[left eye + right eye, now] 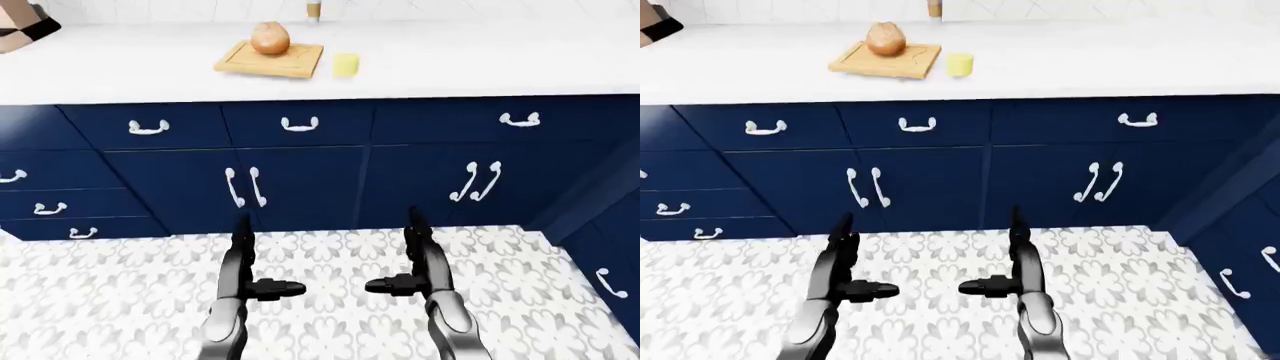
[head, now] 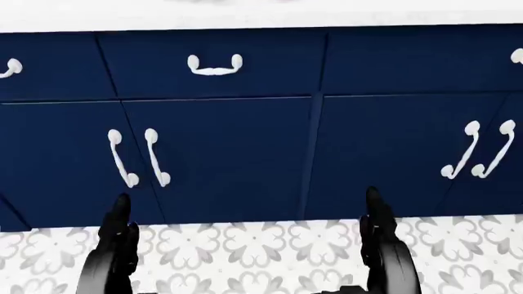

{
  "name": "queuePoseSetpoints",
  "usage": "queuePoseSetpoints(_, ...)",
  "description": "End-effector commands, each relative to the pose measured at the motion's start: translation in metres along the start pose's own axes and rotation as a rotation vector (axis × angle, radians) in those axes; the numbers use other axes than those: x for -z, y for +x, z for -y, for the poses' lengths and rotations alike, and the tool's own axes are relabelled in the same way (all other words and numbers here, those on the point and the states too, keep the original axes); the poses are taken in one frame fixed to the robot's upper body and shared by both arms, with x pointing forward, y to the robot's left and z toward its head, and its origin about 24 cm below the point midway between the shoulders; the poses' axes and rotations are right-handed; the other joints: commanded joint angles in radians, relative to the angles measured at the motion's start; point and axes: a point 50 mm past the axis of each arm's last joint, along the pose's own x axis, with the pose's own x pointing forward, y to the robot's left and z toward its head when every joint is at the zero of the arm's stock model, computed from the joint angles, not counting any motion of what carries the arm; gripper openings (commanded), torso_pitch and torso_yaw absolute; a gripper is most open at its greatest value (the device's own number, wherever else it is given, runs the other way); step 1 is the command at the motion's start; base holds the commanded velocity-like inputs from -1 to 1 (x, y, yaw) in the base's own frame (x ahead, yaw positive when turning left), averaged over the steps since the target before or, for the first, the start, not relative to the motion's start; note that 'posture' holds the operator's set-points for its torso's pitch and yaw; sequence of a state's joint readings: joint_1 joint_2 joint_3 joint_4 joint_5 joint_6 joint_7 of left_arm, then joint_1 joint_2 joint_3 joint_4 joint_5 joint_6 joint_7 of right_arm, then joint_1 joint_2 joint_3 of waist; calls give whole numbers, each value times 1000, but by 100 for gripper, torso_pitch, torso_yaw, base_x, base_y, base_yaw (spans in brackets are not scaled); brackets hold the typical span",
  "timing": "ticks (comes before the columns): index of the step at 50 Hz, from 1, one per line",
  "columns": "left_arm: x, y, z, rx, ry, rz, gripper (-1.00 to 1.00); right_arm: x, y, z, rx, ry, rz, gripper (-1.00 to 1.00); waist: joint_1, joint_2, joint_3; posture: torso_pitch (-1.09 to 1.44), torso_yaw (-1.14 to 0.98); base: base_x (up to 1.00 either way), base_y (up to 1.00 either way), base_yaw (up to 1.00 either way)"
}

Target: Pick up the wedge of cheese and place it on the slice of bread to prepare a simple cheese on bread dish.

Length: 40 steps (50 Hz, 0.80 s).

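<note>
A pale yellow wedge of cheese (image 1: 345,64) sits on the white counter (image 1: 480,64), just right of a wooden cutting board (image 1: 268,61). A round brown piece of bread (image 1: 270,37) rests on the board. My left hand (image 1: 252,262) and right hand (image 1: 408,259) are held low over the patterned floor, far below the counter, fingers extended and empty. Both hands are apart from the cheese and bread. In the head view the hands' fingertips (image 2: 121,208) and the cabinet fronts show.
Navy blue cabinets (image 1: 300,172) with white handles (image 1: 300,124) stand under the counter. A cabinet run comes forward at the right edge (image 1: 610,255). A bottle base (image 1: 313,9) stands at the counter's top edge. A checkered object (image 1: 25,26) is at the top left.
</note>
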<state>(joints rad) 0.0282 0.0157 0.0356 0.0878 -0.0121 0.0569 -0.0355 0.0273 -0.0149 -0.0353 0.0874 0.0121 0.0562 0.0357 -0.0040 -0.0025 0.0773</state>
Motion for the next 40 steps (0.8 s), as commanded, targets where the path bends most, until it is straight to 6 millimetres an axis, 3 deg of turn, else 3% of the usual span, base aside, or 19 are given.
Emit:
queuePoseSetpoints(1, -54, 4, 6, 50, -32, 188, 100, -43, 3, -4, -5, -16, 193, 100, -2, -8, -1, 0, 0, 0, 0, 0)
queuePoseSetpoints(3, -63, 3, 9, 59, -47, 200, 100, -47, -1, -3, -7, -27, 198, 100, 5, 1, -66, 0, 0, 0, 0, 0)
queuePoseSetpoints(4, -68, 1, 10, 61, -44, 208, 100, -51, -3, -2, -8, -32, 205, 100, 3, -3, -36, 0, 0, 0, 0, 0)
queuePoseSetpoints(5, -70, 0, 11, 60, -21, 212, 100, -57, -1, -1, 1, -41, 209, 100, 5, -11, -22, 0, 0, 0, 0, 0)
queuePoseSetpoints(7, -74, -4, 9, 55, -5, 213, 100, -61, 1, -2, -4, -72, 228, 100, 7, -10, -68, 0, 0, 0, 0, 0)
queuePoseSetpoints(10, -83, -8, 5, 43, 9, 224, 100, -71, 1, -4, -7, -63, 246, 100, 7, -7, -78, 0, 0, 0, 0, 0)
queuePoseSetpoints(12, -101, -9, 0, 29, 25, 252, 100, -84, -1, -5, -9, -63, 269, 100, 7, -4, -83, 0, 0, 0, 0, 0)
queuePoseSetpoints(20, -158, -10, -8, 7, 102, 328, 100, -148, -8, 2, 2, -94, 363, 100, 10, -2, -87, 0, 0, 0, 0, 0)
queuePoseSetpoints(28, -205, -2, -12, 0, 137, 404, 100, -186, 3, 12, 11, -109, 439, 100, 9, -3, -88, 0, 0, 0, 0, 0)
queuePoseSetpoints(33, -237, 3, -14, -8, 153, 452, 100, -227, 3, 11, 0, -119, 503, 100, 8, -3, -80, 0, 0, 0, 0, 0)
queuePoseSetpoints(39, -270, -6, -12, -4, 155, 515, 100, -250, 2, 11, 0, -123, 555, 100, 7, -3, -68, 0, 0, 0, 0, 0)
queuePoseSetpoints(40, -273, -6, -12, -2, 158, 520, 100, -256, 0, 11, 0, -126, 563, 100, 7, 3, -88, 0, 0, 6, 0, 0)
